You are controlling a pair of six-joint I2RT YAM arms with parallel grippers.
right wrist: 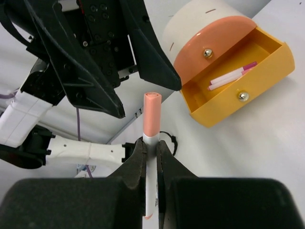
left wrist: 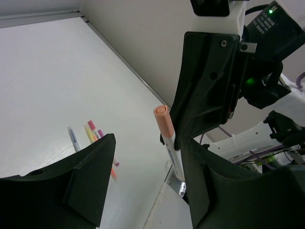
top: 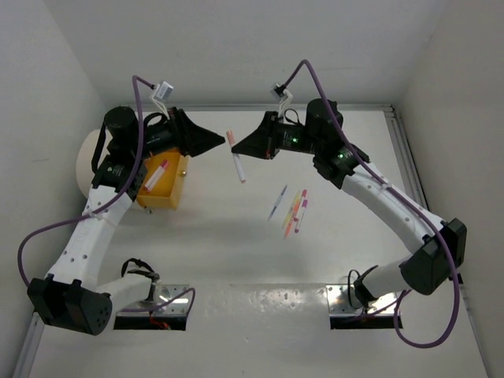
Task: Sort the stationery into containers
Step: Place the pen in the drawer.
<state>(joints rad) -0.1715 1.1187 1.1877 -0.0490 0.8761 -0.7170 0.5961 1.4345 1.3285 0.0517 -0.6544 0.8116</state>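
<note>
right gripper: the right gripper (right wrist: 151,145) is pinched tight on the white barrel of the peach-capped pen (right wrist: 152,114), cap end poking out past the fingertips. looks like it holds low on purpose so the cap end is free to grab

pen location: up in the air between the two arms, off the table, roughly mid-back of the workspace

left gripper: the left gripper (left wrist: 150,140) has its jaws apart with the pen just beyond the fingertips. no contact that i can see, though the pen sits very close to one finger

my read: handover setup, since the bin is on the left arm's side

yellow bin (right wrist: 224,112): hangs off the white drum (right wrist: 200,24) under its orange face (right wrist: 214,40), with pink-white pens (right wrist: 233,75) already lying inside

loose pens (top: 291,206): a little bunch on the table near the right arm, not sorted yet

risk: if righty lets go before lefty has it, the pen drops
</note>
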